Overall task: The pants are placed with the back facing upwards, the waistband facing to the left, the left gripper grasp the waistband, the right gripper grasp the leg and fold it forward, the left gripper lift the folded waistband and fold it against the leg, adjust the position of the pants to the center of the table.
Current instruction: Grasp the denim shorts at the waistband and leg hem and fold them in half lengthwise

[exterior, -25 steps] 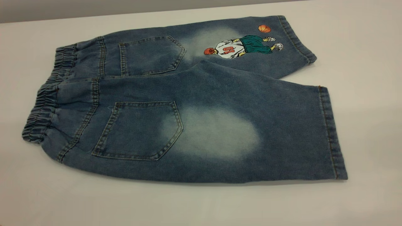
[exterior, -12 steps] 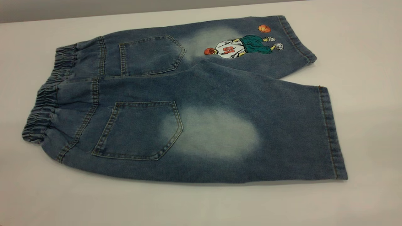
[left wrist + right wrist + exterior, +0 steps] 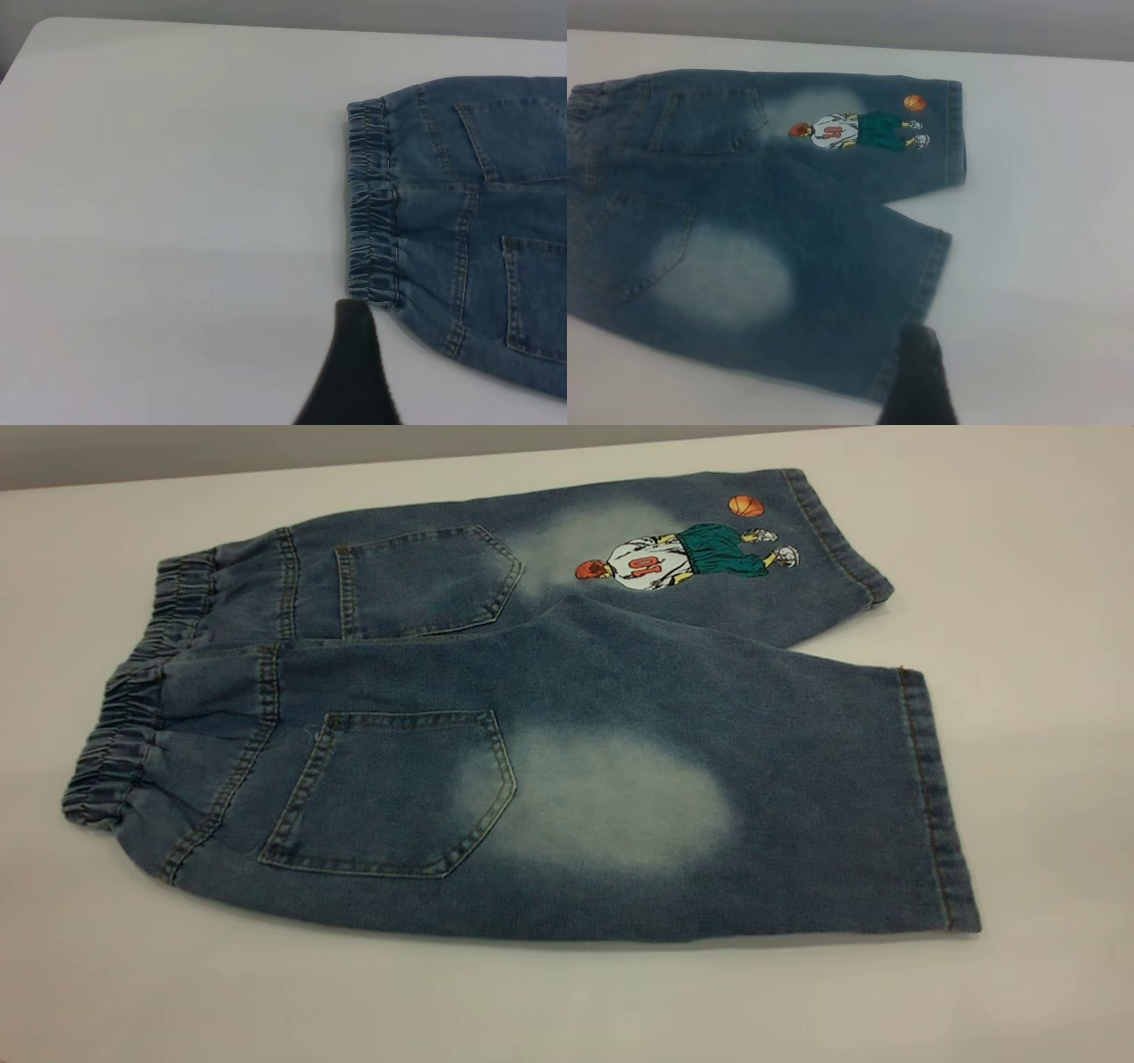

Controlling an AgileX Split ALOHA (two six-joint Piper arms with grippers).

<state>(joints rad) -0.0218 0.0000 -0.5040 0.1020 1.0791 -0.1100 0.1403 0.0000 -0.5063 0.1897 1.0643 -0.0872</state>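
Note:
The blue denim pants lie flat on the white table, back up with both patch pockets showing. The gathered waistband points left. The near leg has a pale oval patch and a flat hem at right; the far leg carries the basketball player print. Neither gripper shows in the exterior view. In the left wrist view, my left gripper is a dark shape just off the waistband's near corner. In the right wrist view, my right gripper is by the hem corner of the leg.
Bare white tabletop surrounds the pants on all sides, widest to the left of the waistband and to the right of the hems. The table's far edge runs close behind the far leg.

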